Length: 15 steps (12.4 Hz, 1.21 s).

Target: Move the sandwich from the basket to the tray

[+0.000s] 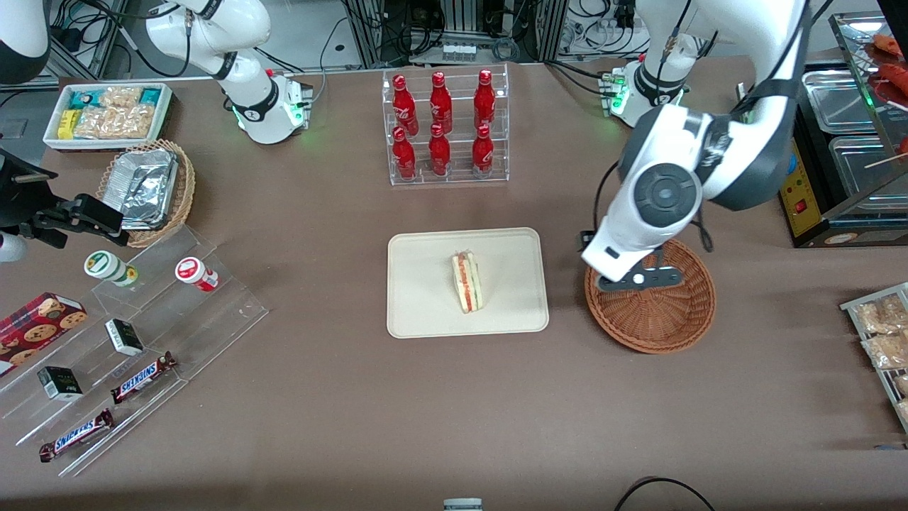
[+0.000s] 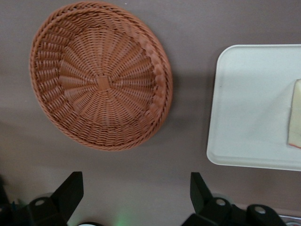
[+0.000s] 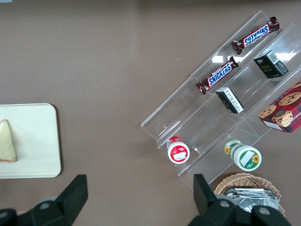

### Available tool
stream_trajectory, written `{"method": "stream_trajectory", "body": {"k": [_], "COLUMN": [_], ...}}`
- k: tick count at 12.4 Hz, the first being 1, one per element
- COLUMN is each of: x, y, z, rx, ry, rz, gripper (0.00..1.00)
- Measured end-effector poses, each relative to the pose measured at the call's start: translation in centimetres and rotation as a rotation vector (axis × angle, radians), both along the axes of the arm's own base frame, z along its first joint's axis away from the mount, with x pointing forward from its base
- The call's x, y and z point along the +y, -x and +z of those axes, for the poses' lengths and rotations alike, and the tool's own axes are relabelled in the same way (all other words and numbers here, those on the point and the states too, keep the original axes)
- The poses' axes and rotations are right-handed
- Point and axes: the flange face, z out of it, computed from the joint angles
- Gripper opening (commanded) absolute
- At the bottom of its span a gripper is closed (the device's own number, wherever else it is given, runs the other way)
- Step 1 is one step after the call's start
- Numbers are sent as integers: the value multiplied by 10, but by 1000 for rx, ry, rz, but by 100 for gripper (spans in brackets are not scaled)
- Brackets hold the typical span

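Note:
The sandwich [image 1: 467, 282], a pale bread wedge with red and green filling, lies on the cream tray [image 1: 425, 312] in the middle of the table. Its edge shows in the left wrist view [image 2: 295, 113] on the tray [image 2: 249, 103], and in the right wrist view [image 3: 7, 141]. The reddish-brown wicker basket [image 1: 656, 312] stands beside the tray toward the working arm's end; it is empty [image 2: 101, 77]. My left gripper [image 1: 631, 273] hangs above the basket's rim farther from the front camera. Its fingers [image 2: 70, 190] are wide apart and hold nothing.
A clear rack of red bottles [image 1: 443, 128] stands farther from the front camera than the tray. A tan basket of foil trays [image 1: 145, 188], a white bin of snacks [image 1: 106, 113] and a clear stepped stand with candy bars [image 1: 142, 376] lie toward the parked arm's end. Snack packets [image 1: 883, 333] lie toward the working arm's end.

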Motion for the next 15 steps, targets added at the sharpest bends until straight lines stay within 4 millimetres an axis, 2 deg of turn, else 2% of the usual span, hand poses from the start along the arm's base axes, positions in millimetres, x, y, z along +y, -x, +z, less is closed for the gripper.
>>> {"method": "stream_trajectory", "body": {"k": [4, 8, 12, 15], "x": [60, 120, 169, 212], "y": [2, 20, 34, 34], "z": [33, 86, 139, 162], "rx": [12, 35, 6, -37], "ry": [53, 79, 80, 80], "rz": [-38, -74, -51, 14], "gripper": [100, 100, 100, 100]}}
